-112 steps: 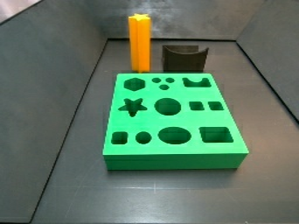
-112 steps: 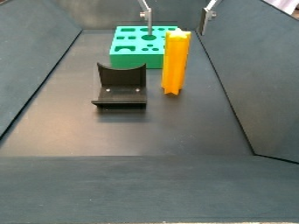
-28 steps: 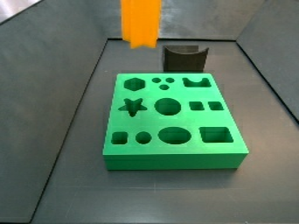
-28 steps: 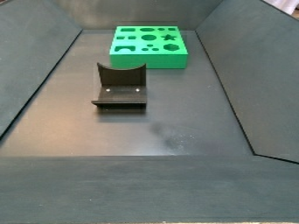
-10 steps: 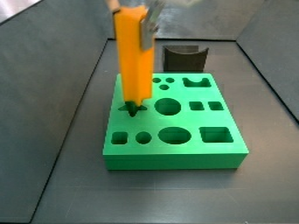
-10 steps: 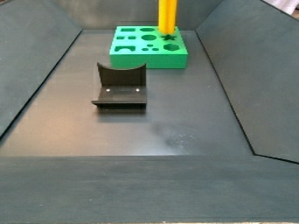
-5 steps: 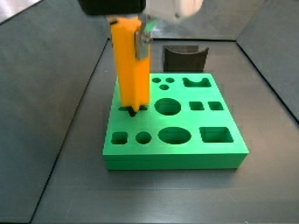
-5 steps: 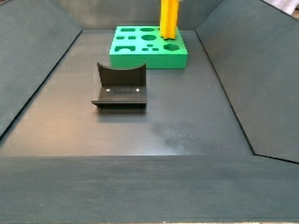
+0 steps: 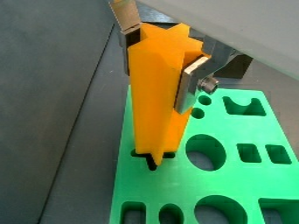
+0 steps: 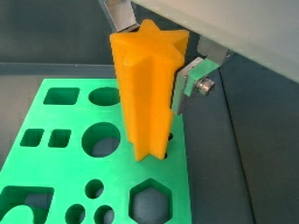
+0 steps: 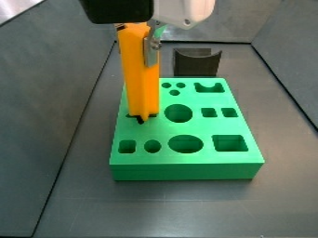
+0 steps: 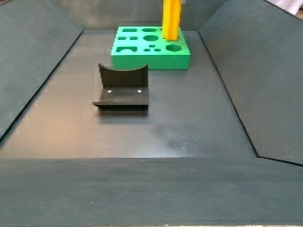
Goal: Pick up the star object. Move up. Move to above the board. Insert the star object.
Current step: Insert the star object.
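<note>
The star object (image 11: 139, 74) is a tall orange prism standing upright, and its lower end sits on top of the star-shaped hole of the green board (image 11: 187, 170), out of line with it. My gripper (image 11: 147, 42) is above the board's left side, shut on the prism's upper part. In both wrist views the silver fingers (image 9: 193, 83) (image 10: 187, 87) press on opposite sides of the star object (image 9: 158, 96) (image 10: 146, 87). Dark slivers of the hole show around its foot on the board (image 9: 239, 179) (image 10: 59, 166). In a side view the star object (image 12: 173, 18) rises from the board (image 12: 148, 60) past the frame's top, with the gripper out of view.
The dark fixture (image 12: 120, 86) stands on the floor in front of the board in a side view and behind it (image 11: 196, 61) in a side view. Sloping grey walls (image 11: 50, 102) enclose the floor on both sides. The board's other holes are unfilled.
Over the last second the gripper has come down with the star object, whose top is now lower with its foot on top of the star hole. Little has moved in the last half second.
</note>
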